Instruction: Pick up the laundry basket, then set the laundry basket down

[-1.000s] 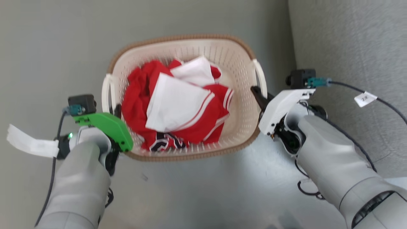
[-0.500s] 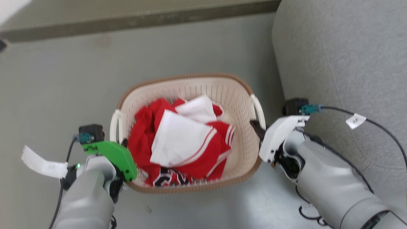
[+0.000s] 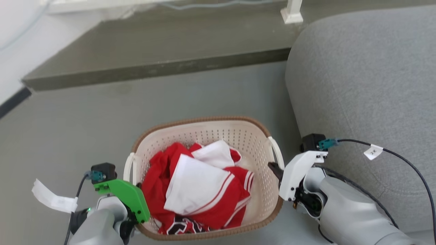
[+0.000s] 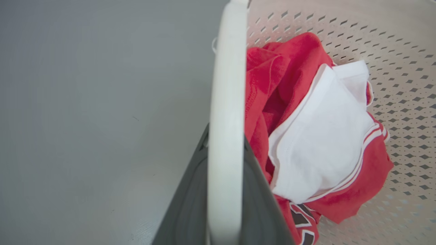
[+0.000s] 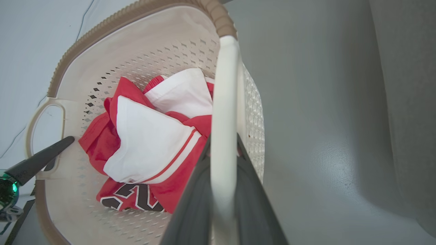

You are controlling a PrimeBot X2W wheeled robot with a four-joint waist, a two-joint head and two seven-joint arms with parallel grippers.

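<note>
One big grey sofa (image 3: 357, 85) looms just right of the right gripper (image 5: 223, 139). Between that gripper and the left gripper (image 4: 225, 136) sits the laundry basket (image 3: 201, 119), a red-and-white jersey (image 3: 197, 190) heaped inside. Left gripper is clamped on the basket's near white handle (image 4: 226, 68), a dark finger either side. Right gripper pinches the opposite handle (image 5: 224, 85) the very same way, both sets of jaws closed tight on plastic.

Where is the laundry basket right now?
In the head view the basket is low and centre, gripped on either side by the left gripper and right gripper, with the grey sofa close on its right.
</note>
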